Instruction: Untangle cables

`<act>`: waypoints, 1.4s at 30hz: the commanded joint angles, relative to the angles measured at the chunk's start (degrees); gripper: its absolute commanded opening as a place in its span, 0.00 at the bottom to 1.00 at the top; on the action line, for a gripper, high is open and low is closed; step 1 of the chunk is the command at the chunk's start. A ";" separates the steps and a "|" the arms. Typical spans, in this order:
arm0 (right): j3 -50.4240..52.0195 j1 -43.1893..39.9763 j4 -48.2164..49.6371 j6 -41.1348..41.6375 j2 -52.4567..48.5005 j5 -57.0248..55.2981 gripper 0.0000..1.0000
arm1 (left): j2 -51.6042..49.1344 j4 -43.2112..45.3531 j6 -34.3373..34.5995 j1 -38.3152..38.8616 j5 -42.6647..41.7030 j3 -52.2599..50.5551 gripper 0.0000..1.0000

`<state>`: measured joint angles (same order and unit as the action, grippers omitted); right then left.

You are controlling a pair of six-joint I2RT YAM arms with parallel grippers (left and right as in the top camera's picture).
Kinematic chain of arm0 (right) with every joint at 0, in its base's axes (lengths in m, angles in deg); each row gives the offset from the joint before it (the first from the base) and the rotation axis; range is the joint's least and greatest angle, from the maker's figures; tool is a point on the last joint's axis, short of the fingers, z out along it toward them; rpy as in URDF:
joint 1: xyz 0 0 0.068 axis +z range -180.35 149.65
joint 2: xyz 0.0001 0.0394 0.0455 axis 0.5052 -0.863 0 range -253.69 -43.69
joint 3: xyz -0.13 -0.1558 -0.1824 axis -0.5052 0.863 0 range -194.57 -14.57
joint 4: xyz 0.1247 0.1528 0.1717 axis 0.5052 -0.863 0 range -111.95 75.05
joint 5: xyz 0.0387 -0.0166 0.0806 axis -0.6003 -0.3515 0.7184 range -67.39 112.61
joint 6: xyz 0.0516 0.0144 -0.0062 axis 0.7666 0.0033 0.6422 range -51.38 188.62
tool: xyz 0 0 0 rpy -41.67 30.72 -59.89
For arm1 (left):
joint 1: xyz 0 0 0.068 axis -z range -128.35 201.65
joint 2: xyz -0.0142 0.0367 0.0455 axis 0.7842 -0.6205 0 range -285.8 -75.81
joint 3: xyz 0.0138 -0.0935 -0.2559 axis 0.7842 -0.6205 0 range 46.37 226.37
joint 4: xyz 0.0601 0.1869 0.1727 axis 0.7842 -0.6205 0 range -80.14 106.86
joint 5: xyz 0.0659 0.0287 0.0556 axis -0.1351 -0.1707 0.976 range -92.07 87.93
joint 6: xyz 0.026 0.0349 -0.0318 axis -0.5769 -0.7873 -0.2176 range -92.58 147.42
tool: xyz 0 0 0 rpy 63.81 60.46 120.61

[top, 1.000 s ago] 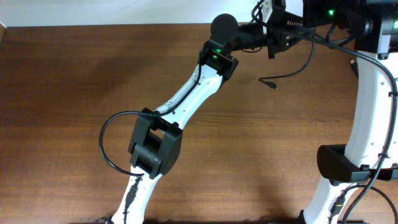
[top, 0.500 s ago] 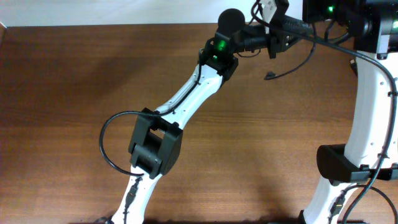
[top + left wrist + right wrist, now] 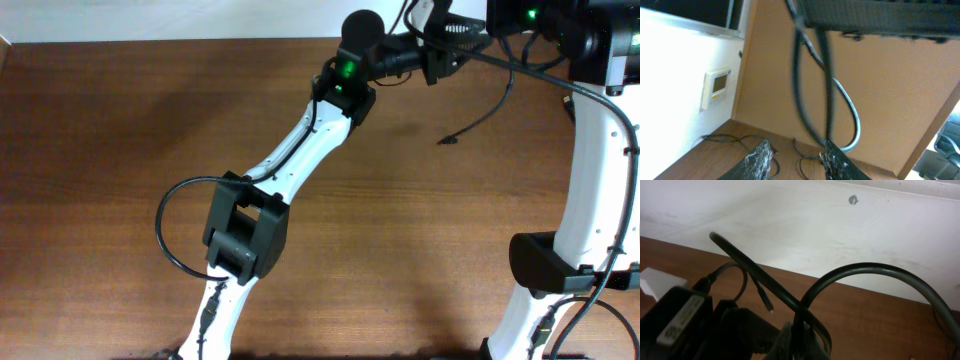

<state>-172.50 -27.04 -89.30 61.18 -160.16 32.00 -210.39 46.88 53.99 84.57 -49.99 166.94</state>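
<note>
left fingers (image 3: pixel 759 159) apart, cables (image 3: pixel 797 85) brushing one | cables strung in air between arms, plug (image 3: pixel 447 140) hanging over far counter (image 3: pixel 120 150) | right fingers (image 3: pixel 792 340) seem clamped on cables | risk: pulling tightens tangle, or cables slip off open left fingers

A brown wood-grain table (image 3: pixel 120 150) meets a white wall (image 3: pixel 150 15) along its far edge. The wall is scuffed and bears a small dark mark (image 3: pixel 853 200). Elsewhere, a small pale wall panel (image 3: pixel 715 87) sits beside a tan board (image 3: pixel 900 100).
</note>
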 commanded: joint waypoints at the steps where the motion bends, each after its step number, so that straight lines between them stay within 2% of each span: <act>1: -0.28 0.48 0.33 0.46 -0.15 1.03 0.04 | 0.33 -0.15 -1.90 0.33 0.72 0.22 0.34; 5: -0.28 0.48 0.15 0.46 -0.15 1.16 0.04 | 0.33 -0.11 -2.05 0.96 1.51 0.22 0.36; 7: -0.28 0.48 0.15 0.46 -0.15 1.70 0.04 | 0.33 -0.11 -2.05 1.22 1.73 0.22 0.41; 13: -0.28 0.48 -0.24 0.44 -0.15 2.25 0.04 | 0.33 -0.11 -2.27 1.60 1.95 0.22 0.40; 15: -0.28 0.48 -0.57 0.44 -0.15 2.25 0.04 | 0.33 -0.11 -2.32 1.60 1.99 0.22 0.34; 17: -0.28 0.48 -0.68 0.44 -0.15 2.25 0.04 | 0.33 -0.13 -2.73 1.60 2.34 0.22 0.06; 18: -0.28 0.48 -0.70 0.44 -0.15 2.25 0.04 | 0.33 -0.13 -2.78 1.60 2.36 0.22 0.00; 27: -0.28 0.48 -1.44 0.42 0.72 3.30 0.04 | 0.33 -0.57 -3.76 1.60 2.36 0.22 0.00; 32: -0.28 0.35 -1.88 -0.72 1.75 2.36 0.04 | 0.33 -10.27 -8.28 -0.28 4.04 0.22 0.00; 39: -0.31 0.35 -1.44 -0.66 2.21 -3.32 0.04 | 0.33 -22.43 -14.19 -7.93 3.23 0.22 0.00; 42: -0.70 -0.09 -0.46 -0.61 3.34 -4.31 0.04 | 0.33 -30.51 -18.62 -11.34 4.70 0.22 0.00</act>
<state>-172.50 -26.93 -91.05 60.90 -160.09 30.14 -210.39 21.94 41.64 77.06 -47.04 167.03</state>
